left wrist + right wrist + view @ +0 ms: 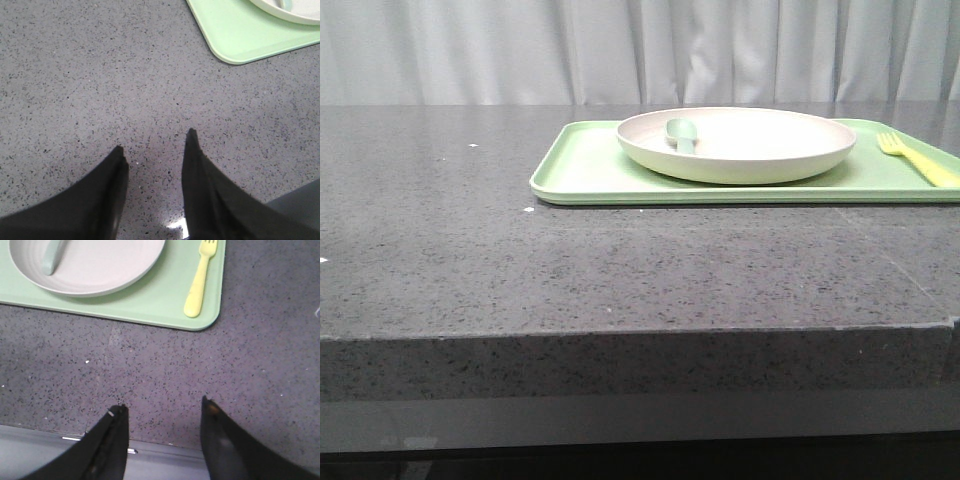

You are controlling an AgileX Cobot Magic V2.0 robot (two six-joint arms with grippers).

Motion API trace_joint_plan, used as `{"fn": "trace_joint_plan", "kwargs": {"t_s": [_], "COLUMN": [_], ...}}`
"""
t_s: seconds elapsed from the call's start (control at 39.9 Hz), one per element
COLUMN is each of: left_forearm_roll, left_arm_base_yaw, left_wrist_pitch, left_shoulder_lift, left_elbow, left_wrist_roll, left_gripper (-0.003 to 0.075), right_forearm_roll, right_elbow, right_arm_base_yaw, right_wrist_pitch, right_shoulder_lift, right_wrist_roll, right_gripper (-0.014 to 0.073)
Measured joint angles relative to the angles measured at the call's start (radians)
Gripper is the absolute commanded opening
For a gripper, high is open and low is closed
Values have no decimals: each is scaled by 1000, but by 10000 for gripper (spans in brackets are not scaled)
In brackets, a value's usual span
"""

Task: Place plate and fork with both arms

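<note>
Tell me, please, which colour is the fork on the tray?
The fork is yellow, clearest in the right wrist view.

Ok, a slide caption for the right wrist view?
Open right hand above bare counter, short of the green tray holding plate and yellow fork.

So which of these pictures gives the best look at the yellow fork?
The right wrist view: the fork shows whole from above, lying on the green tray beside the plate. The front view cuts off its handle; the left wrist view misses it.

A dark speckled stone table [470, 250] carries 1 light-green tray [590, 175].
</note>
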Motion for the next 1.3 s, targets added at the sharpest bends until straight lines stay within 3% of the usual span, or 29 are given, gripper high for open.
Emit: {"fn": "trace_joint_plan", "kwargs": {"t_s": [0.2,0.28,0.45,0.48,1.3], "left_forearm_roll": [0,0,2,2,3], "left_arm_base_yaw": [0,0,0,0,0], "left_wrist_pitch": [-2,-4,-32,-35,-120], "left_shoulder_lift": [0,0,0,0,-17], "left_elbow": [0,0,0,0,14], "left_wrist_roll": [0,0,0,0,0], "left_gripper": [242,188,-20,-18,-18], "right_forearm_roll": [-14,-26,-32,-32,-32], "right_elbow": [52,56,58,58,58], "right_arm_base_yaw": [0,0,0,0,0], "right_wrist_pitch": [-44,-47,-50,-50,-55], "right_shoulder_lift": [-100,-109,-109,-109,-109], "right_wrist_roll": [0,0,-2,-2,-2], "right_gripper": [325,227,-29,-64,-67]}}
